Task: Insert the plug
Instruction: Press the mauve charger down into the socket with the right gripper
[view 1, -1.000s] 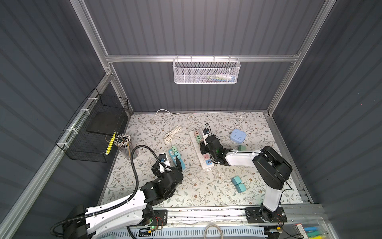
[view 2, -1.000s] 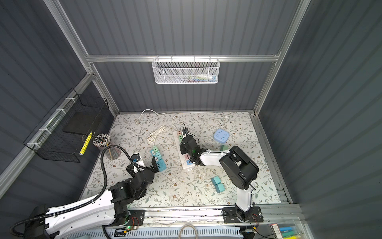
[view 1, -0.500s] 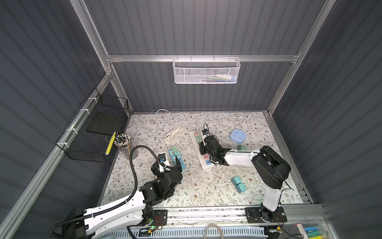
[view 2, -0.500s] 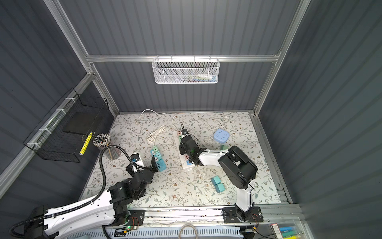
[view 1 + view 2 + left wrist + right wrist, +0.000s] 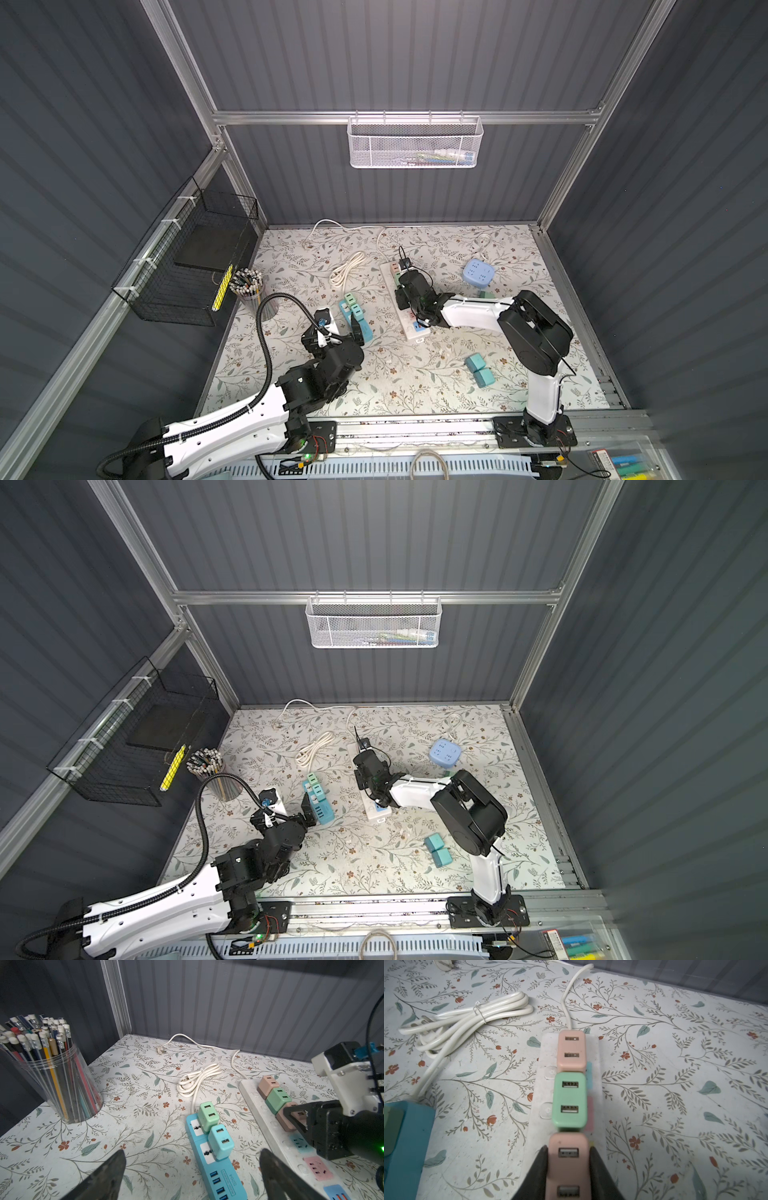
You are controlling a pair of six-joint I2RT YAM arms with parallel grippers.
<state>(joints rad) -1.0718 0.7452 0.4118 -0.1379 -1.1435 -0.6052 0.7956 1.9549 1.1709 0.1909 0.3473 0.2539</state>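
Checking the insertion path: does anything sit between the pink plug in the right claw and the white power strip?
Nothing visible does. The right claw grips the pink plug right on the white power strip, close beside the green plug. Its underside is hidden.

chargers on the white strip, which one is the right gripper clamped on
The pink charger furthest from the cord end, beside the green charger. The right gripper pinches its sides; the green one and the other pink charger stand free.
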